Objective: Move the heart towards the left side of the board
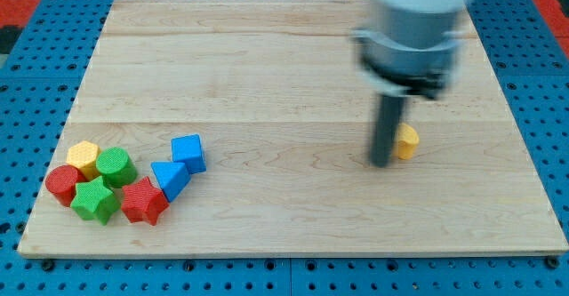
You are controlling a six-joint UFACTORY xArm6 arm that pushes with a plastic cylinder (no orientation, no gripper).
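A yellow heart block [407, 141] lies on the wooden board [284, 74] at the view's right of centre, partly hidden by my rod. My tip [380, 163] touches the board just to the left of the heart, close against it. At the view's lower left sits a cluster: a yellow hexagon block [84, 156], a green round block [116, 166], a red round block [63, 183], a green star block [95, 201], a red star block [144, 201], a blue triangular block [169, 178] and a blue cube [188, 152].
The arm's grey body [413, 29] hangs over the board's upper right. A blue pegboard surface [36, 83] surrounds the board on all sides.
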